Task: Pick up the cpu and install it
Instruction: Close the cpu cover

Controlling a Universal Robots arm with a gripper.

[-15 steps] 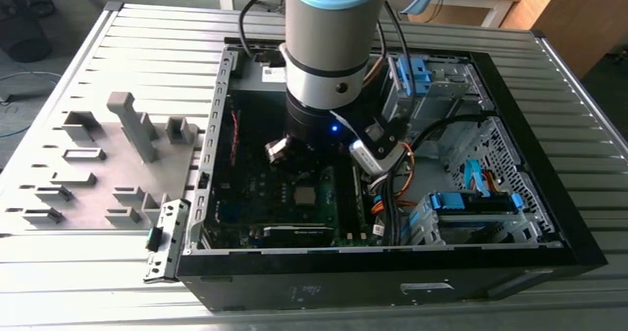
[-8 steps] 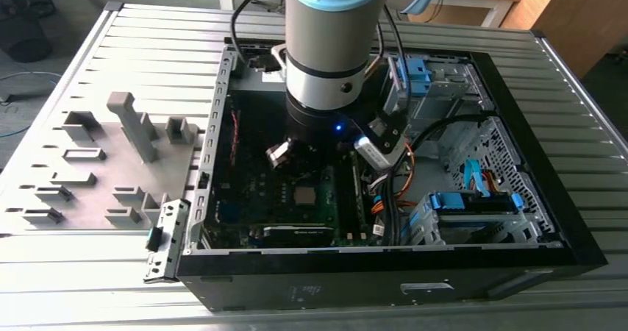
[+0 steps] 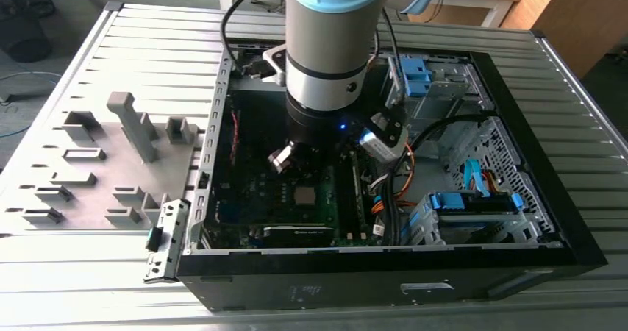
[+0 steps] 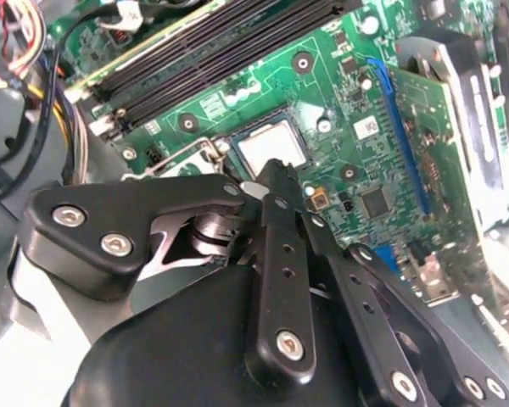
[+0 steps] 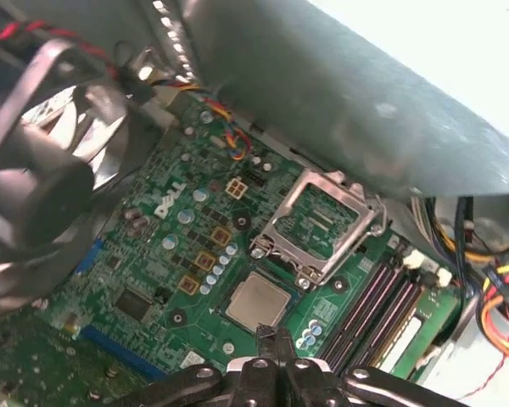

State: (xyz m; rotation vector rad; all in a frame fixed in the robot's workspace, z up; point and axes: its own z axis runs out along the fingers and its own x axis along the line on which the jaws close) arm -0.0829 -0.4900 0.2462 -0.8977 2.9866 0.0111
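Now, flat silvery square cpu (image 5: pixel 258 301), green motherboard (image 5: pixel 208 326)

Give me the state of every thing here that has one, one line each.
Small silvery square cpu: lying flat on the green motherboard, not gripped.
Hollow rectangular metal socket frame: swung open beside the cpu.
Black gripper: shut, empty, tips near the cpu's edge.
Black computer case: side open.

The arm (image 3: pixel 329 59) reaches down into the open computer case (image 3: pixel 393 272) on the slatted worktop (image 3: pixel 589 125). The cpu (image 3: pixel 307 196) lies flat on the motherboard (image 3: pixel 245 198) beneath the arm's end. Grey fixture blocks (image 3: pixel 132 125) stand near the worktop's edge on the exterior view's left.
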